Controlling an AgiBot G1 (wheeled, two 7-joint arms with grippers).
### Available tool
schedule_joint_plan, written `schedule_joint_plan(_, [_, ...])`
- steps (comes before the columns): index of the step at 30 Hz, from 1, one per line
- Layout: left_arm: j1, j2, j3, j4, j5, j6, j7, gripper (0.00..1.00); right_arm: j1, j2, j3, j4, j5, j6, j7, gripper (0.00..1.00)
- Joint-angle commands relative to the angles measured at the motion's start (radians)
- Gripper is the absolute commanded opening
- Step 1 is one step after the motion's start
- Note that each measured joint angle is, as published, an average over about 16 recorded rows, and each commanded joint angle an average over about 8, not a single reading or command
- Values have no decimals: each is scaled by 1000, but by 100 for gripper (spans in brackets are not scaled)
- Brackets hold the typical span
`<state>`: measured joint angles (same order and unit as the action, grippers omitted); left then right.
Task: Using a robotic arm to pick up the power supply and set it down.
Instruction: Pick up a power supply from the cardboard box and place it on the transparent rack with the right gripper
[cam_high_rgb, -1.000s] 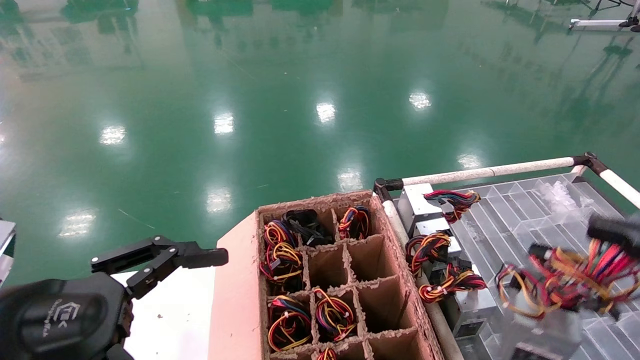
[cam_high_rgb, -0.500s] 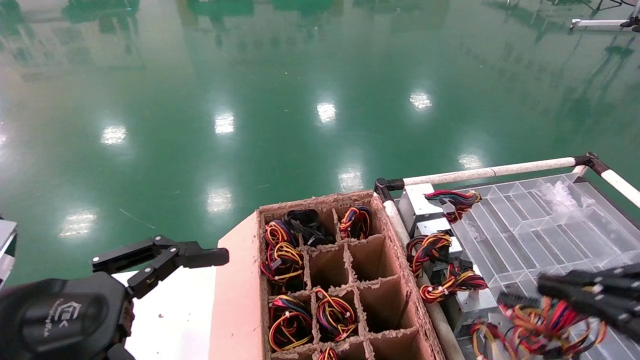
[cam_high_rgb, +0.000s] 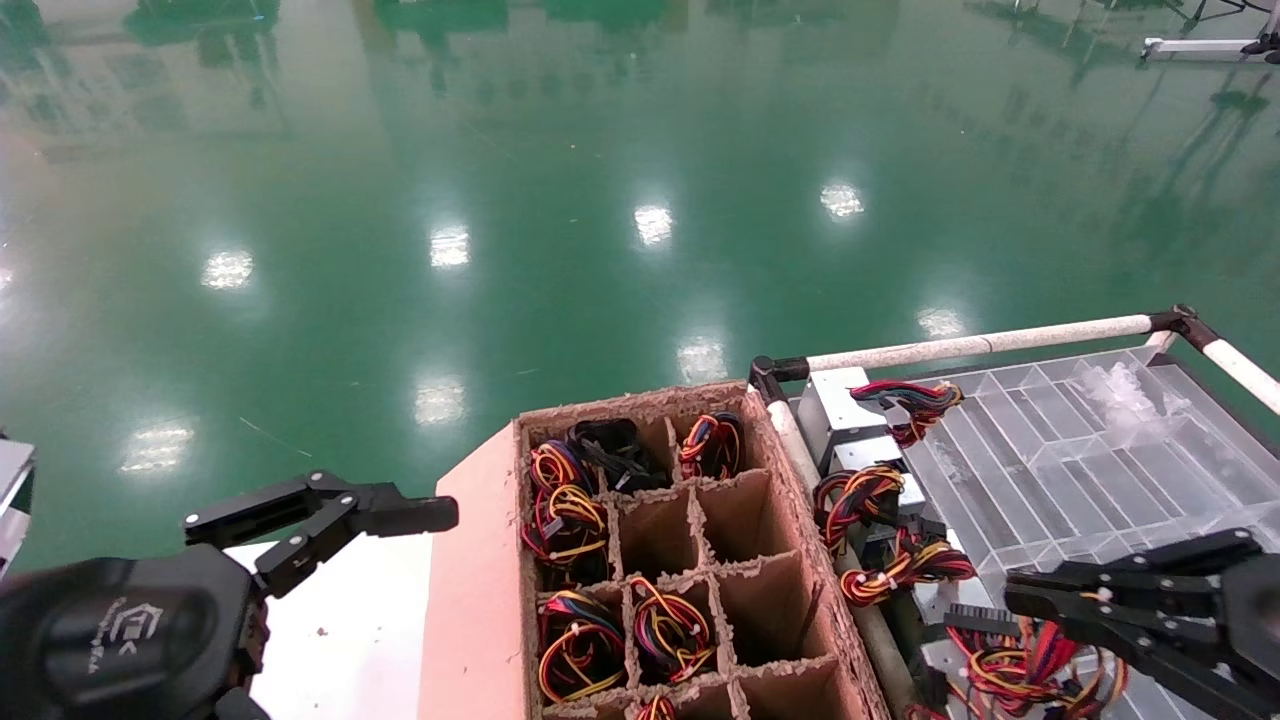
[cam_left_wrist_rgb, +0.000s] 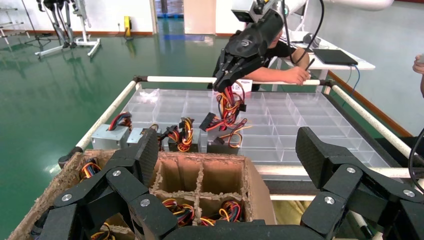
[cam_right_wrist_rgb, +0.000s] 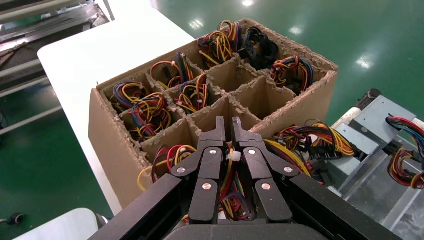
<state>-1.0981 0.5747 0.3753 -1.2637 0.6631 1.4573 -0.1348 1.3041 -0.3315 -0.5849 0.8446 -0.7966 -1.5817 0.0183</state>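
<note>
Below our right end effector (cam_high_rgb: 1010, 592), clamped on the wire bundle (cam_high_rgb: 1020, 670), the power supply (cam_left_wrist_rgb: 218, 145) hangs straight down; left end effector (cam_high_rgb: 440, 515) idles open.

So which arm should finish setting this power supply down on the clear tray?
Right. The right gripper is shut on the power supply's wire bundle, over the clear tray next to the row of other units. The left gripper is open, just left of the cardboard box.

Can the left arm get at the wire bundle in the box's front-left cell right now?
Probably yes: the left tool hovers open just left of the cardboard box, and that bundle lies uncovered in its open-topped cell.
</note>
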Motion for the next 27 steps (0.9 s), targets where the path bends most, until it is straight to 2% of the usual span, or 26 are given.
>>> schedule_joint_plan(1, [0,0,0,0,0,0,0,100,14,-16,-13,-13,-9,-1,-1,0])
schedule_joint_plan(9, [0,0,0,0,0,0,0,100,4,-17,-57,-85,37,-6,-43,0])
schedule_joint_plan(22, [0,0,0,0,0,0,0,100,-81,17,-118,-187,155,-6,-121,0])
schedule_joint_plan(24, [0,0,0,0,0,0,0,100,-91,18,-127,-205,167,-5,-133,8])
schedule_joint_plan(27, [0,0,0,0,0,0,0,100,-99,17,-138,-229,178,-3,-149,44])
